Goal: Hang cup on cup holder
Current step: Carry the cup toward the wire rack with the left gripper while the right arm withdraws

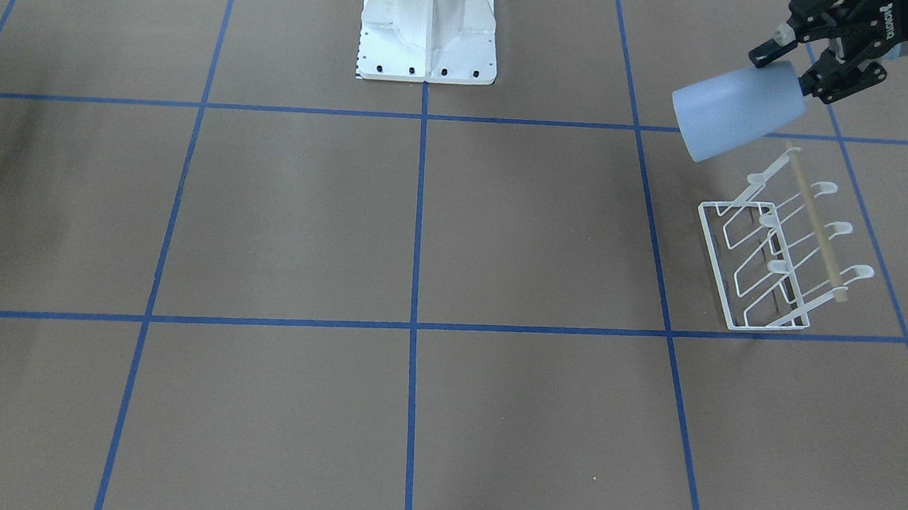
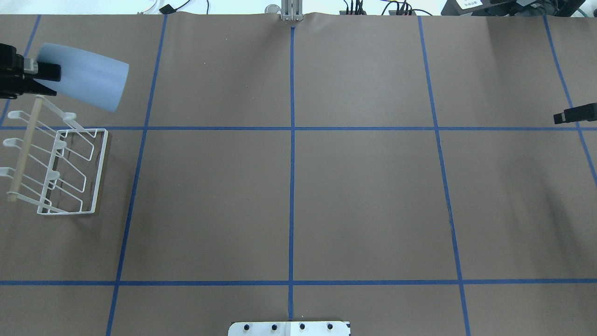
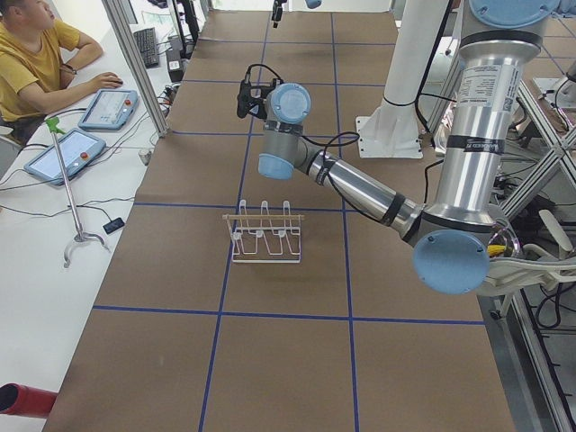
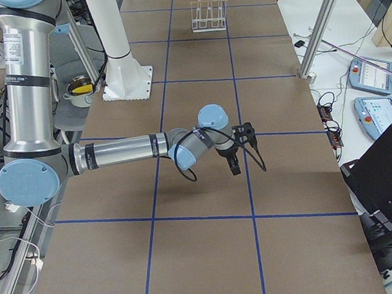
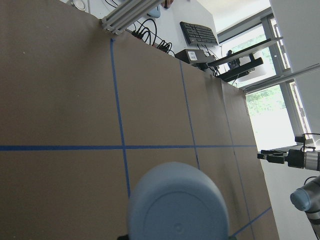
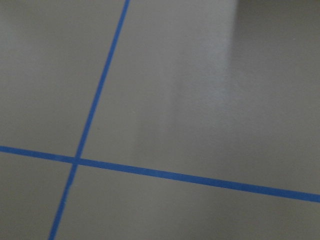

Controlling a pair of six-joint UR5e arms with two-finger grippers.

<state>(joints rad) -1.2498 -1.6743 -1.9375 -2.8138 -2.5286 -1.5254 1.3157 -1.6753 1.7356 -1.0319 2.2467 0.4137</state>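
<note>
My left gripper (image 1: 792, 71) is shut on the narrow base end of the light blue cup (image 1: 739, 111) and holds it in the air, tilted, with its mouth pointing away from the gripper. The cup (image 2: 84, 77) hangs just beyond the far end of the white wire cup holder (image 2: 56, 163), above it and apart from its prongs. The holder (image 1: 785, 252) stands on the table with its tan wooden rod (image 1: 814, 226) on top and nothing on its prongs. The left wrist view shows the cup's base (image 5: 177, 205) close up. My right gripper (image 2: 576, 113) is open and empty, far off at the table's right side.
The white robot pedestal (image 1: 428, 29) stands at the table's middle edge. Blue tape lines (image 2: 291, 128) divide the brown table into squares. An operator (image 3: 36, 54) sits at a side desk with tablets beyond the table's far edge.
</note>
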